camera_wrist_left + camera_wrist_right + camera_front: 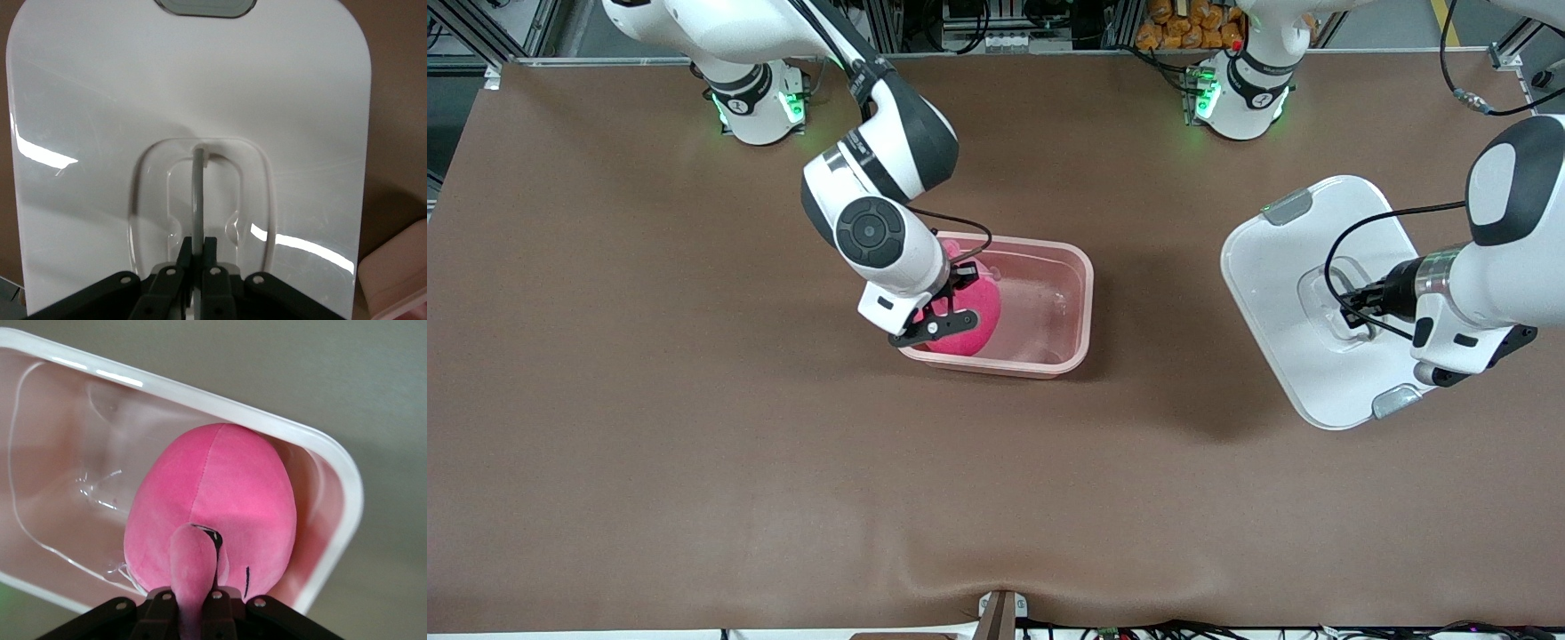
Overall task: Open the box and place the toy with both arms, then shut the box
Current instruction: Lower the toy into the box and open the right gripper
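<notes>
From the front, the right gripper (935,322) hangs over the end of the box (1049,360) toward the right arm's side, with the toy (971,313) just under it and already down between the walls. The rest of the tub, out past the gripper toward the left arm's end, is bare, so the plush is going in at one end rather than the middle. The left gripper (1352,307) sits over the centre of the lid (1272,267), which lies well apart from the box toward the left arm's end of the table; I'd say it is parked there to leave the tub's mouth free while the toy goes in.

In the left wrist view, the fingers are pressed together on the thin grey handle (198,200) standing up in the lid's recess. That grip looks meant for carrying the lid back once the toy is dropped. A grey clip (205,7) shows at the lid's edge straight out from the fingertips.

In the right wrist view, the fingers are pinched on a small nub of the plush, right at the tips, and the round body hangs below against the box's end wall and rim (333,463). Holding it by a nub lets the bulk sink in freely; it has not been let go yet.
</notes>
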{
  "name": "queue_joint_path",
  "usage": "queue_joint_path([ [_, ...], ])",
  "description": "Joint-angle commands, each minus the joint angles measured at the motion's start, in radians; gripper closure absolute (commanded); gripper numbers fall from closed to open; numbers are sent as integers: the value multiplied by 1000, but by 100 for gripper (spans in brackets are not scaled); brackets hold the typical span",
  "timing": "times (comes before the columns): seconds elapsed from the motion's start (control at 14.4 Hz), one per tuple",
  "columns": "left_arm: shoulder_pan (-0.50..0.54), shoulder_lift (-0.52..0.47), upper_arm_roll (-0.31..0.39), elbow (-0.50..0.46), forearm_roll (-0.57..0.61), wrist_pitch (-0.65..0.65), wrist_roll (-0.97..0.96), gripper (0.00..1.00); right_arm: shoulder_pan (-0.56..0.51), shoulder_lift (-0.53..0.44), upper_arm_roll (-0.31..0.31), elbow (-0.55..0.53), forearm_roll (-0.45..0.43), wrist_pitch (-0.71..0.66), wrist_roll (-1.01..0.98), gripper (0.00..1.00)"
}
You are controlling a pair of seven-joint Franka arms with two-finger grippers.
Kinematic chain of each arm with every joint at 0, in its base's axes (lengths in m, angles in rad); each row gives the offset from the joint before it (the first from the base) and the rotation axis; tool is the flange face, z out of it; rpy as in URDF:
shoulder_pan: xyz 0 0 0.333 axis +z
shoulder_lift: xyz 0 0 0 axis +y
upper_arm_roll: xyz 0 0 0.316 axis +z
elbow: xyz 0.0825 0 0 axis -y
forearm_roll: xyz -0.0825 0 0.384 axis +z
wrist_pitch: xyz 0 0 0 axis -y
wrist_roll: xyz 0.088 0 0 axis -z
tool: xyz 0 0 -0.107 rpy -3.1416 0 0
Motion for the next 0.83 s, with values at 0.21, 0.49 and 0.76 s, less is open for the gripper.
queue_joint_path([
  [0.21,26,-3,-4,-1,-14,0,61,100,76,76,-12,29,0,106,100,100],
  [0.49,26,-1,-4,1,-12,0,75,100,108,124,-12,29,-2,216,157,100],
  [0.76,29,-1,-4,-1,-14,0,91,100,123,168,-10,29,0,332,186,100],
])
